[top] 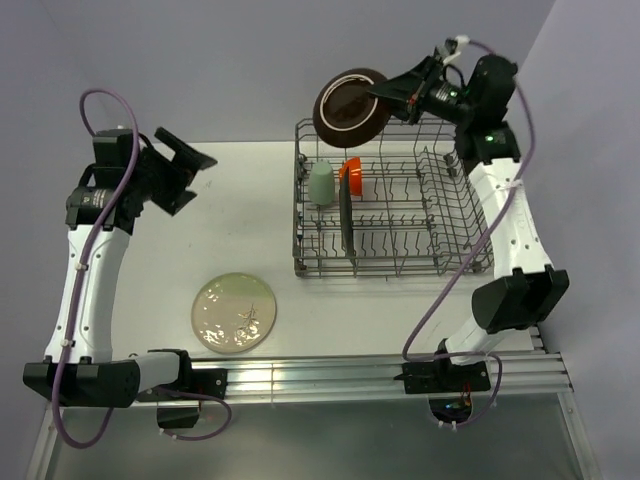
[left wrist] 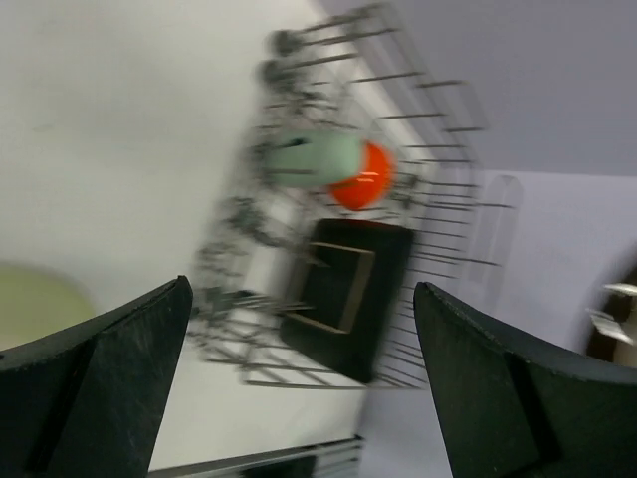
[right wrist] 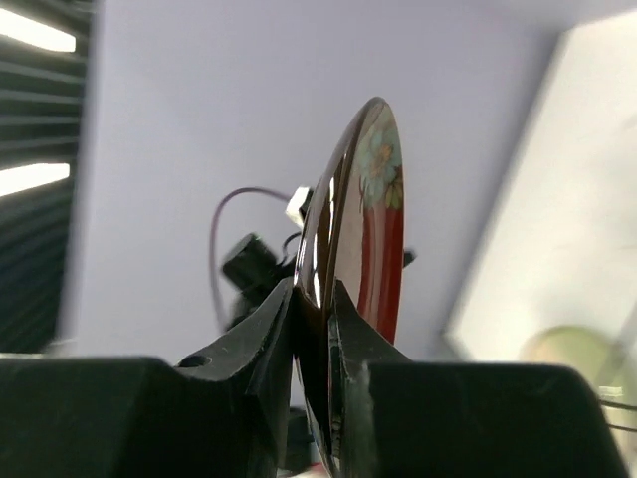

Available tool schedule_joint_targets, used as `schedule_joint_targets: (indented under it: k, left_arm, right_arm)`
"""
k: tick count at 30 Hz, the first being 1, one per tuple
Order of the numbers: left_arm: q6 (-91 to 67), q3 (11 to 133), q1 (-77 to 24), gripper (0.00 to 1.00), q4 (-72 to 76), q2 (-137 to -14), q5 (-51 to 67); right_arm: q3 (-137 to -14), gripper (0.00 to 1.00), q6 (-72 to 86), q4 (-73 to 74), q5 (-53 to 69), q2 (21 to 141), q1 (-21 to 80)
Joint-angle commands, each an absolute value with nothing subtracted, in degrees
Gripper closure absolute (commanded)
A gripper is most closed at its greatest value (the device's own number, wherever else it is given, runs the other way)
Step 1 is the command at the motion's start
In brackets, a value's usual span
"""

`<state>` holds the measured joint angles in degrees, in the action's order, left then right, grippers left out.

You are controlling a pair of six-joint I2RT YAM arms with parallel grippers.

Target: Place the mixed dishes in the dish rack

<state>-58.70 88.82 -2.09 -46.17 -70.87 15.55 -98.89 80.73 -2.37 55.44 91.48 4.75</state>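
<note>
My right gripper point(top: 385, 95) is shut on the rim of the small red flowered plate point(top: 350, 103), holding it on edge in the air above the far left corner of the dish rack point(top: 470, 262); up close, the plate point(right wrist: 376, 214) is pinched between both jaws. Inside the rack stand the black square plate point(top: 347, 217), the pale green cup point(top: 320, 183) and the orange bowl point(top: 351, 176). The cream plate point(top: 233, 312) lies flat on the table left of the rack. My left gripper point(top: 187, 168) hangs open and holds nothing, well above the table at the left.
The left wrist view is blurred; it shows the rack point(left wrist: 249, 329) with the black plate point(left wrist: 348, 299), the cup point(left wrist: 318, 159) and the bowl point(left wrist: 365, 179). The table's aluminium front rail point(top: 330, 378) runs between the two arm bases.
</note>
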Motion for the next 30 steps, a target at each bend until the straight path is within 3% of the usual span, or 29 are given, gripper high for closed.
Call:
schedule_joint_targets:
  k: [1, 4, 9, 15, 20, 30]
  left_arm:
    - [-48.3, 86.1, -5.0, 0.02, -60.4, -69.5, 0.4]
    - [-46.3, 80.5, -7.0, 0.03, -59.0, -68.8, -3.4]
    - [-43.3, 78.0, -11.4, 0.04, -58.7, -70.0, -8.1]
    - [-42.0, 72.5, -12.3, 0.05, -57.1, -70.9, -7.6]
    - [-40.2, 65.8, -12.3, 0.05, -52.8, -69.7, -0.5]
    - [-40.7, 61.7, -12.2, 0.05, -50.2, -67.3, 4.2]
  right_arm:
    - [-115.0, 1.0, 48.2, 39.2, 47.9, 87.5, 5.4]
    - [-122.6, 1.0, 38.6, 55.4, 34.9, 87.5, 5.4]
    - [-112.0, 1.0, 34.0, 58.9, 20.1, 81.3, 5.4]
    - [-101.9, 1.0, 31.5, 59.2, 12.1, 77.4, 9.0]
    - [-93.5, 1.0, 30.4, 55.4, 8.7, 77.0, 12.8]
    - [-90.7, 1.0, 26.9, 50.7, 4.9, 81.6, 16.8]
